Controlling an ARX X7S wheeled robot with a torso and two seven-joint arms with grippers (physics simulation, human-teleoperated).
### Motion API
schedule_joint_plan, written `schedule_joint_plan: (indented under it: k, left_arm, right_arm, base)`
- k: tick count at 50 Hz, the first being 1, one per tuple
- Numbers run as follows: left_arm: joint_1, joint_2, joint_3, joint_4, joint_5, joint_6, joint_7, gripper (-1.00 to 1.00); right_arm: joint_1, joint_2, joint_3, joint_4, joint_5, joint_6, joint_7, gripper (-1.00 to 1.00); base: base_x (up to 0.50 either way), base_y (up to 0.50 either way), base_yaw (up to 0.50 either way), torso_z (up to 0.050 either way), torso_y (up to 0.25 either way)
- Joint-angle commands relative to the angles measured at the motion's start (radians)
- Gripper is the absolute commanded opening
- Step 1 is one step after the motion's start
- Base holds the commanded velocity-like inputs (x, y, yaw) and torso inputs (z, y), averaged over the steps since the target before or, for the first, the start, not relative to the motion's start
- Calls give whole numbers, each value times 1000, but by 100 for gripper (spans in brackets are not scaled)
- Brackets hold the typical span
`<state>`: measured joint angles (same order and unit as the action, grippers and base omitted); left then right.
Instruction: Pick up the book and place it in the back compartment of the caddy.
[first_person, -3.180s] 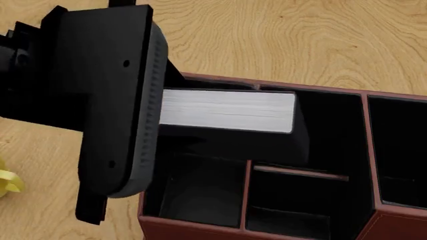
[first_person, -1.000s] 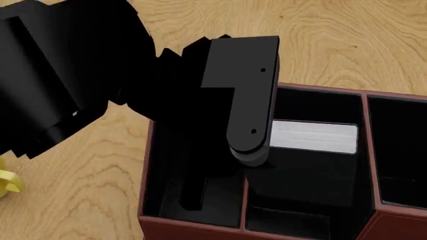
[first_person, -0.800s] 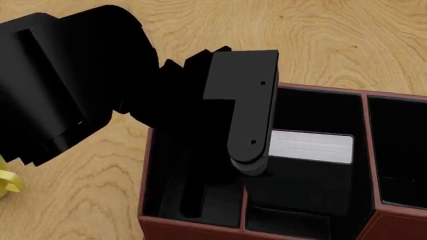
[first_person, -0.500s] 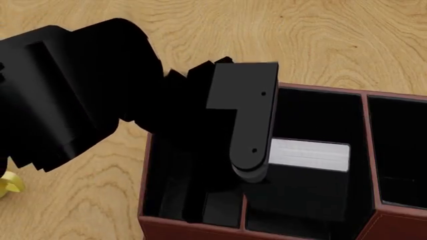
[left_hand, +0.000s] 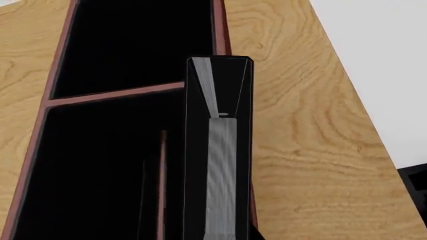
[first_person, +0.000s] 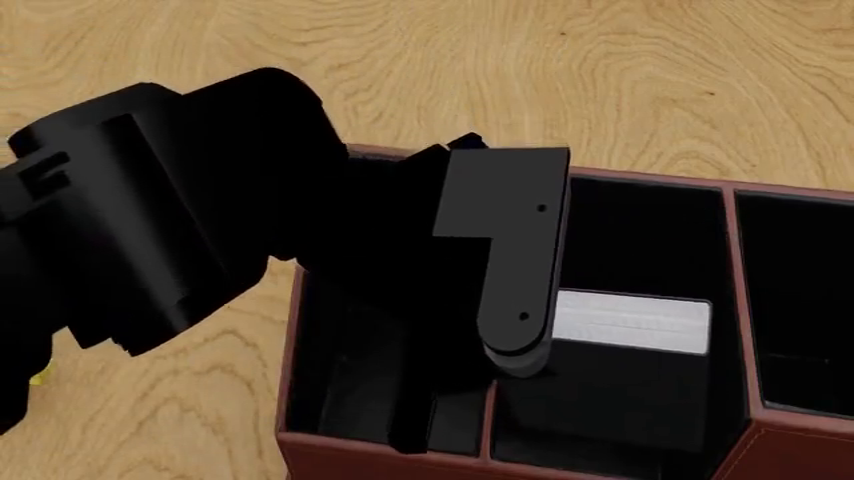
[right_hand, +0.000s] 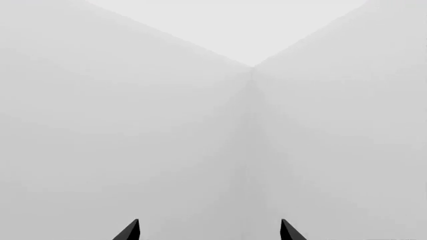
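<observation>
My left gripper (first_person: 525, 345) is shut on the book (first_person: 629, 322), a black hardcover with pale grey page edges. It holds the book on edge, low inside the caddy (first_person: 747, 330), a reddish-brown organiser with a black interior. The book sits in the middle strip, about where the cross divider runs, and the divider is hidden under it in the head view. I cannot tell which cell it stands in. In the left wrist view the book (left_hand: 220, 165) runs along the caddy's outer wall (left_hand: 219, 30). My right gripper (right_hand: 209, 231) is open and empty and faces bare white walls.
The caddy stands on a wooden table (first_person: 601, 80). Its near cell (first_person: 587, 435) and the taller right compartment (first_person: 801, 300) lie beside the book. My left arm (first_person: 174, 240) covers the caddy's left side. A yellow sliver (first_person: 42, 376) shows at far left.
My left arm has moved down and toward the near side with the book, sinking it deeper into the caddy. The grip has not changed.
</observation>
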<state>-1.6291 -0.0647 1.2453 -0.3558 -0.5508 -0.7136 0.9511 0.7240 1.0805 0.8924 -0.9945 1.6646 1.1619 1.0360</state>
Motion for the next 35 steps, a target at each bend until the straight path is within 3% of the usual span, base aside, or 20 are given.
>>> schedule_joint_plan:
  k: [1,24,35]
  left_arm:
    - [22,22,-6,-46,-1,48,-26,-100]
    - [35,62,42,-143,-12,138,-60,-100]
    - [1,64,191,-198,-127,222,-116,-100]
  right_arm:
    - [-20,-17,42,-7,-1,20,-18,100]
    - [-42,-36,75,-18,2,31,-29,100]
    - [-45,-36,81,-15,-1,34,-34,100]
  base:
    - [0,0,0,0,0]
    - [0,0,0,0,1]
    - [0,0,0,0,1]
